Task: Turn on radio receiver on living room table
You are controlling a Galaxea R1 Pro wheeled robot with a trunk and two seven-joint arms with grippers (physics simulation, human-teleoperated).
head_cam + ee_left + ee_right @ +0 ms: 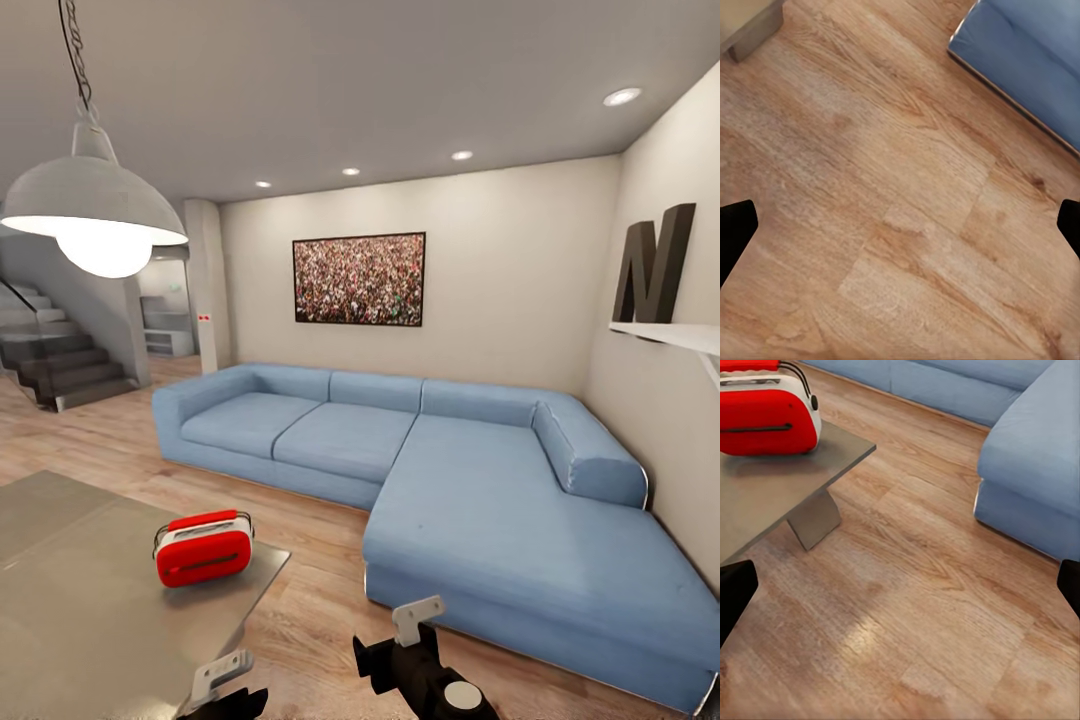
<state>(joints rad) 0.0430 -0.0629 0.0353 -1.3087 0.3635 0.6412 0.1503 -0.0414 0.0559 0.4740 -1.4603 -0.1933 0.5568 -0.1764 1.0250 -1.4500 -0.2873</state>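
Small glossy red radio receiver (pixel 204 548) with white top panel and thin black wire handle sits upright near the corner of the low matte grey table (pixel 90 610), beside the light-blue L-shaped sofa (pixel 470 470). Left gripper (pixel 900 225) and right gripper (pixel 900 585) both hang released, fingers spread wide, over the light wood plank floor (pixel 922 607), apart from the radio.

The head camera looks forward and slightly down from high up, across the worktop (pixel 90 590) corner toward the sofa (pixel 470 470) and back wall. The left wrist camera looks steeply down at the floor (pixel 885 195) from close, with a sofa edge (pixel 1027 52). The right wrist camera looks lower and more forward. It shares the radio receiver (pixel 766 418), worktop corner (pixel 795 480) and sofa (pixel 1035 472) with the head view.
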